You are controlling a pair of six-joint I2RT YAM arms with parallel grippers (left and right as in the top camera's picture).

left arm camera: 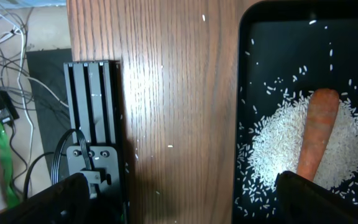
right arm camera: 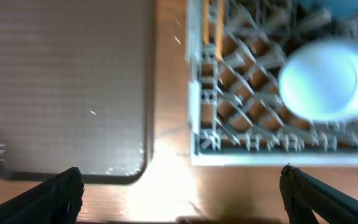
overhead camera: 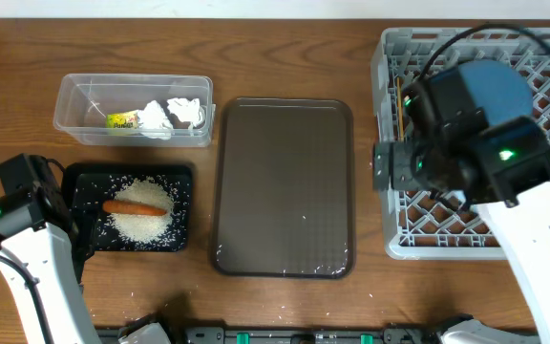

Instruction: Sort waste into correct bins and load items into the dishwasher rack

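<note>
White rice [overhead camera: 141,222] and an orange carrot [overhead camera: 134,206] lie in the black tray [overhead camera: 181,182]. The clear tub [overhead camera: 74,119] holds crumpled tissues [overhead camera: 178,113] and a yellow-green wrapper [overhead camera: 120,120]. The grey rack [overhead camera: 404,239] carries the dark-blue dish [overhead camera: 493,84], chopsticks [right arm camera: 211,25] and a light-blue bowl [right arm camera: 319,78]. My left gripper [left arm camera: 179,202] is open and empty beside the black tray's edge [left arm camera: 244,93], near the rice [left arm camera: 278,143] and carrot [left arm camera: 316,134]. My right gripper [right arm camera: 182,196] hangs open and empty above the gap between the brown tray [right arm camera: 61,81] and the rack's corner [right arm camera: 197,146].
The large brown serving tray [overhead camera: 283,186] lies in the middle between the black tray and the rack. Stray rice grains dot the wood [left arm camera: 169,147] near the table's front edge, where a black bracket [left arm camera: 92,124] is mounted. The right arm [overhead camera: 466,143] covers part of the rack.
</note>
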